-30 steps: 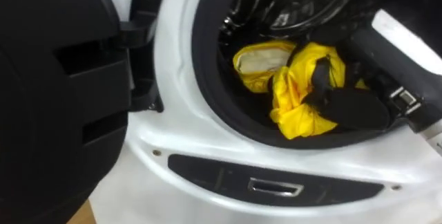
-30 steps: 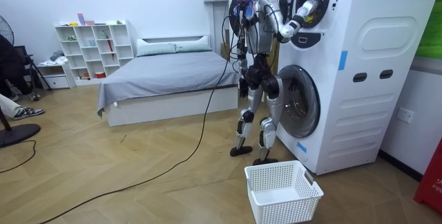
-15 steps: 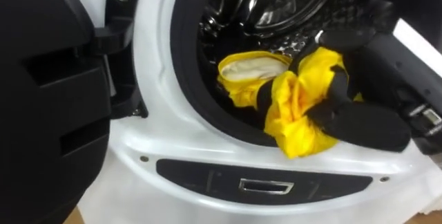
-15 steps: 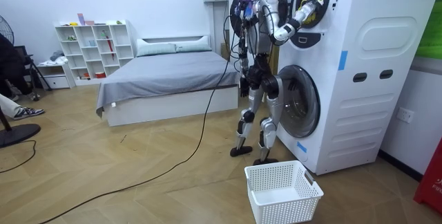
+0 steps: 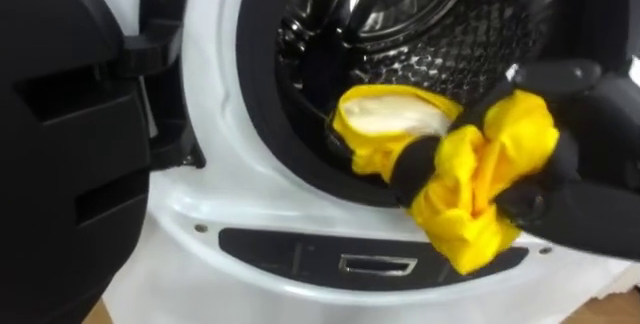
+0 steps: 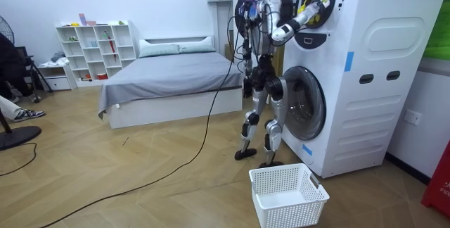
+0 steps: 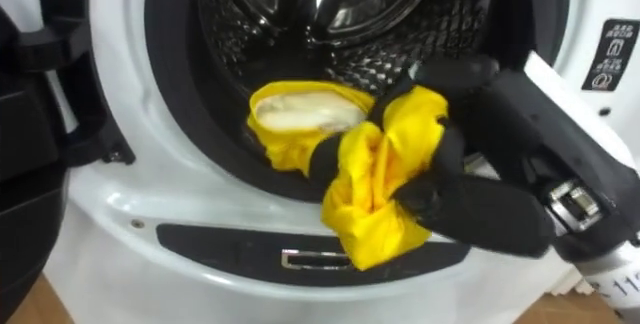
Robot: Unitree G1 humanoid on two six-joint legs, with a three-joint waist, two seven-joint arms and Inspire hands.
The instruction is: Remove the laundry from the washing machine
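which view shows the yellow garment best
The right eye view: the yellow garment and the right hand clutching it show whole. The left eye view crops the hand; the room view shows a yellow speck.

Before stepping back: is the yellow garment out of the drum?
Partly out: the right hand grips the yellow garment; one bunch hangs over the rim, the rest inside the drum.

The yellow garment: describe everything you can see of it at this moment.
The yellow garment is thin, slightly shiny fabric, crumpled. One part, showing a cream inner side, lies in the lower mouth of the drum; the rest is bunched outward over the dark door rim and hangs before the white front panel. The robot's black right hand has its fingers curled round that bunch.
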